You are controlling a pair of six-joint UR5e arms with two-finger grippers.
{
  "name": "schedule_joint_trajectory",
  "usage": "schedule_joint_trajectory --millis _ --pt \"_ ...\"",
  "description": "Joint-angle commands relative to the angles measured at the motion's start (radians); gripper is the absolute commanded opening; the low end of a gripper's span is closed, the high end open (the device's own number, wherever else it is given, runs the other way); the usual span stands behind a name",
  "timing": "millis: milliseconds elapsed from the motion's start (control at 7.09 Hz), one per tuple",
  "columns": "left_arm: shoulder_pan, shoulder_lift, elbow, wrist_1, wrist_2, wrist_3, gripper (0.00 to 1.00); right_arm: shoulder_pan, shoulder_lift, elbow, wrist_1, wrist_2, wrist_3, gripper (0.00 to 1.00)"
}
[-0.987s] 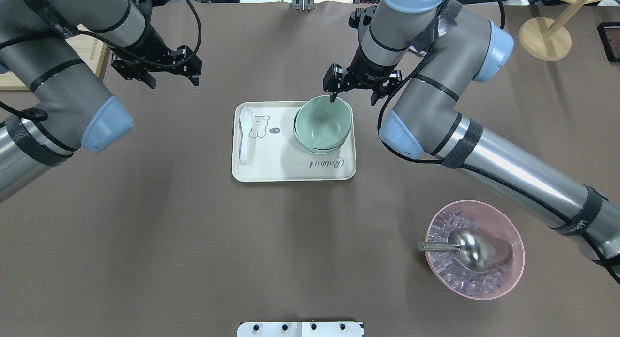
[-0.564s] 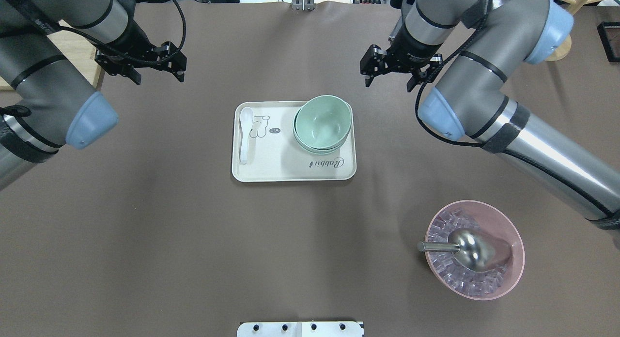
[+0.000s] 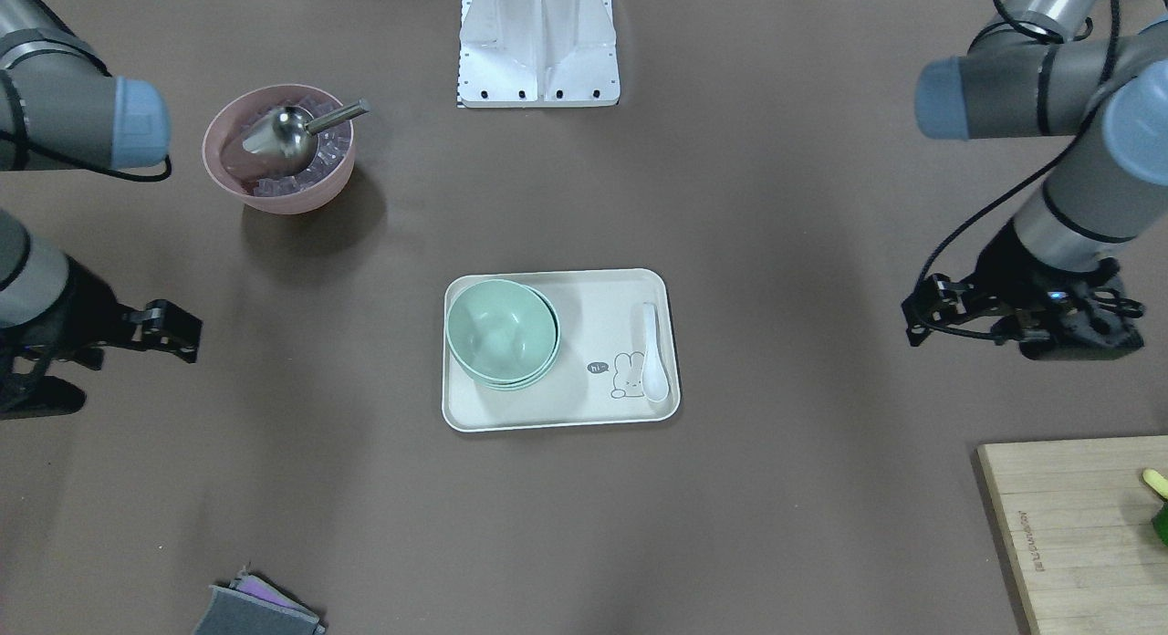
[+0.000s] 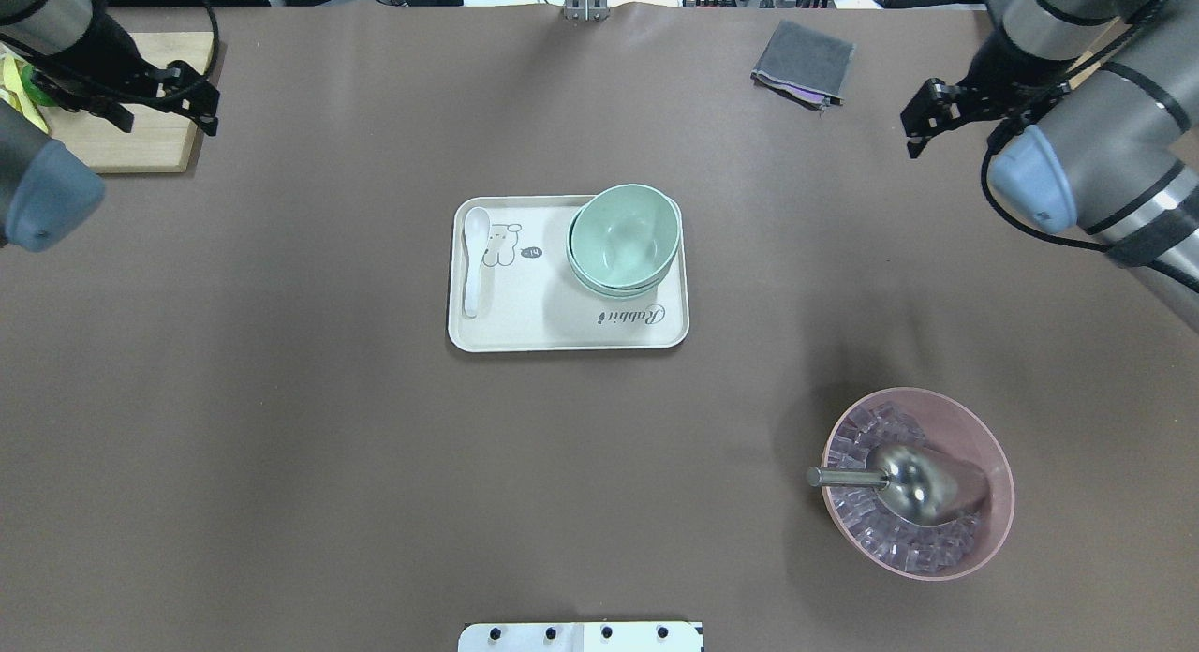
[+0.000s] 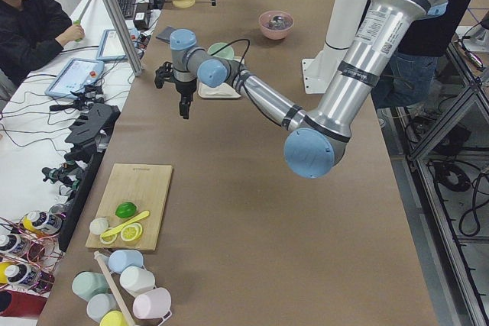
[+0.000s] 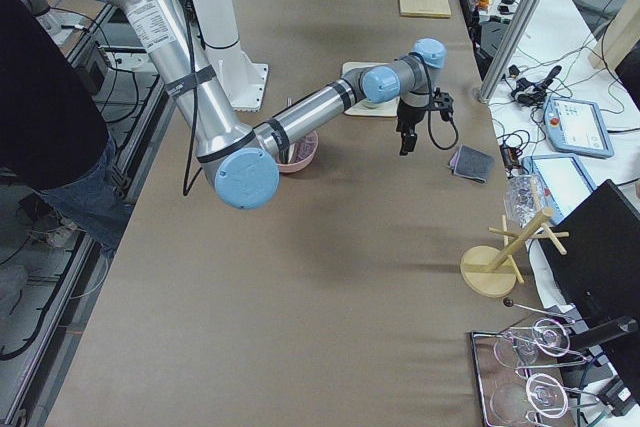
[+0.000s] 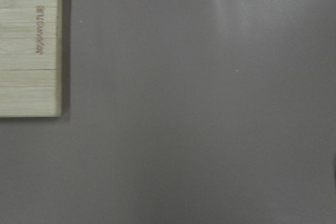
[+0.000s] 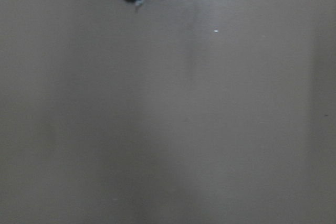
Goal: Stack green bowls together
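The pale green bowls sit nested in one stack on the right half of the cream tray. The stack also shows in the front-facing view. My left gripper hangs open and empty at the far left, by the wooden board, well away from the tray. My right gripper hangs open and empty at the far right, also well away from the tray. Neither wrist view shows fingers or bowls, only the brown table with part of the wooden board in the left one and a corner of the grey cloth in the right one.
A white spoon lies on the tray's left side. A pink bowl with ice and a metal scoop stands near right. A wooden cutting board lies far left, a grey cloth far right.
My right gripper left the top bowl's rim and drew back to the far right. My left gripper drew back to the far left. The bowl stack has not moved.
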Motion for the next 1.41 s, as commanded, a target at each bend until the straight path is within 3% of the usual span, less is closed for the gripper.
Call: schedule_joint_trajectory --millis 0,282,705,1269 --pt "-0.15 0.112 0.001 -0.001 -0.023 0.194 0.98 0.169 -0.149 -0.005 -0.015 0.028 -0.259 1.0" --pt "-0.312 0.283 -0.013 -0.085 -0.165 0.39 0.98 0.306 -0.283 -0.006 -0.015 0.027 -0.441 1.0" --pt "-0.332 0.347 0.004 -0.105 -0.167 0.423 0.98 0.368 -0.371 0.013 -0.002 0.034 -0.449 1.0" --pt "-0.332 0.382 0.024 -0.111 -0.164 0.431 0.98 0.385 -0.388 0.013 -0.01 0.069 -0.449 1.0"
